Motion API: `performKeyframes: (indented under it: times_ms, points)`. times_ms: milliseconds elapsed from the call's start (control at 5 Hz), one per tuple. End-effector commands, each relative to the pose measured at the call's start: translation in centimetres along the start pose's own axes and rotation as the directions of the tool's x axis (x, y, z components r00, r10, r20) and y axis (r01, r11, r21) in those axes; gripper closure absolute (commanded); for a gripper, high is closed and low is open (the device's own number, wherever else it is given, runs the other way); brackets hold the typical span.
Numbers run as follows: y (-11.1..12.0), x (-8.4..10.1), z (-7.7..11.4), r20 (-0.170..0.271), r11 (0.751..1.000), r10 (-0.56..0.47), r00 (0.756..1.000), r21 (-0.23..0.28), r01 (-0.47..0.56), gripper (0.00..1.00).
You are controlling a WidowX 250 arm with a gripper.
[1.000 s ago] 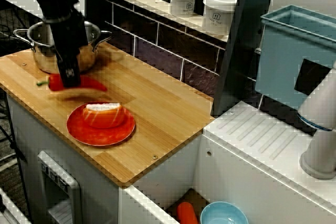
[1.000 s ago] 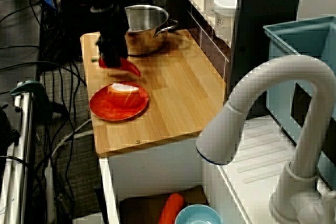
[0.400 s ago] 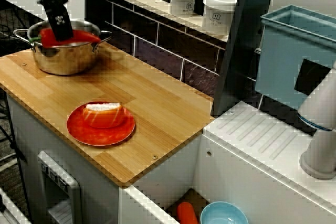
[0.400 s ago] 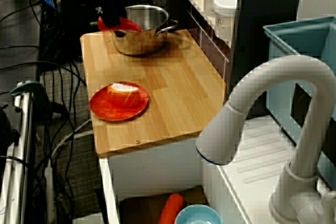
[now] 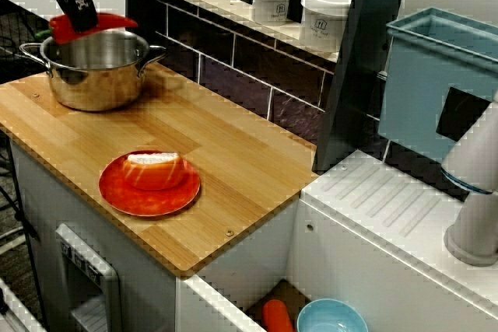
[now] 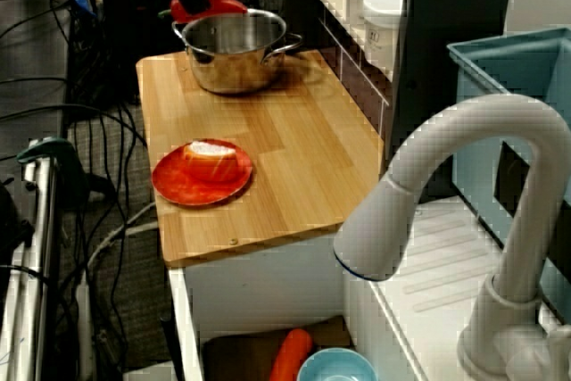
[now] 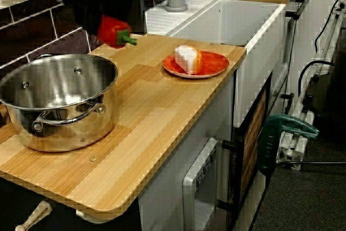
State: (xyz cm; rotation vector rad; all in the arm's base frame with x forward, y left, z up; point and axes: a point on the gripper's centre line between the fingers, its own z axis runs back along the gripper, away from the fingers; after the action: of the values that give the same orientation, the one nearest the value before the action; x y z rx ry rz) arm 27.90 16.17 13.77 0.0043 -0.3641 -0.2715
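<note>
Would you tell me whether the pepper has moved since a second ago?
Yes. The pepper has risen from the board near the plate to above the pot rim.

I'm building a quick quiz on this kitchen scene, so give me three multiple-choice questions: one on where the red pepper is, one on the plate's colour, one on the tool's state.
1. The red pepper is: A lying on the counter; B held in the air near the pot; C in a drawer.
2. The plate is: A blue; B white; C orange-red.
3. The tool is: A shut on the red pepper; B open; C out of view.
Answers: B, it rests on no surface; C, the colour is plain in all three views; A, the red pepper hangs from it in mid-air.
</note>
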Motion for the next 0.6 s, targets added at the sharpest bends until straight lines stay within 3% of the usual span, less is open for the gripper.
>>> performKeyframes:
  times_ms: [0, 200, 400]
  points:
    - [3.2, 1.4, 0.6, 0.026, 0.996, 0.041, 0.999, 0.073, -0.043, 1.0]
    - [2.9, 1.3, 0.0, 0.01, 0.997, 0.038, 0.999, 0.067, -0.039, 0.0]
    - [1.8, 0.8, -0.2, 0.005, 0.998, 0.012, 1.0, 0.06, -0.013, 0.0]
